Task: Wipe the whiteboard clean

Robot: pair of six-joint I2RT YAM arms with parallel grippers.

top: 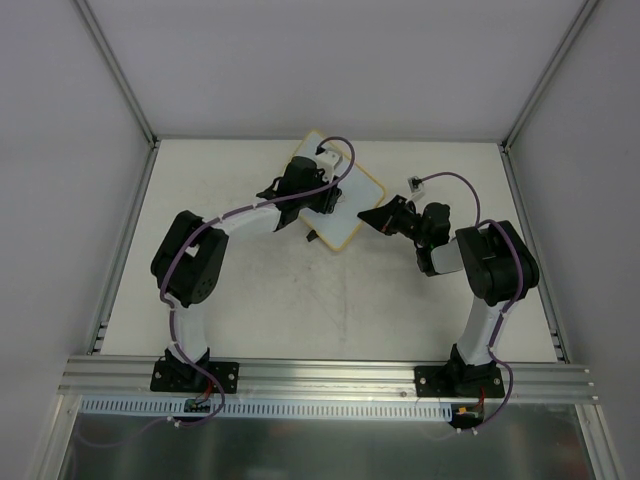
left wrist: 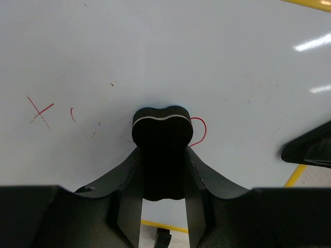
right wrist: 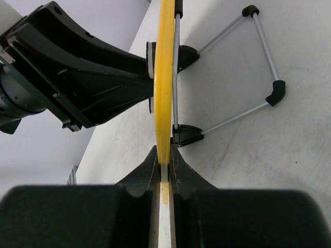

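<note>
We see the left gripper jaws shut tight on a rounded matte-black eraser, set against the glossy whiteboard with faint red scribbles. The right gripper jaws pinch its thin yellow frame. The board sits at the far middle of the table.

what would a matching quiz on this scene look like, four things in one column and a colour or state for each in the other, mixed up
Things
1. eraser
2. whiteboard frame
3. scribbles
4. right gripper

Colour or state
a. red
b. shut on the whiteboard frame
c. yellow
d. black, held in the left gripper

Pairs: 1-d, 2-c, 3-a, 4-b
</note>
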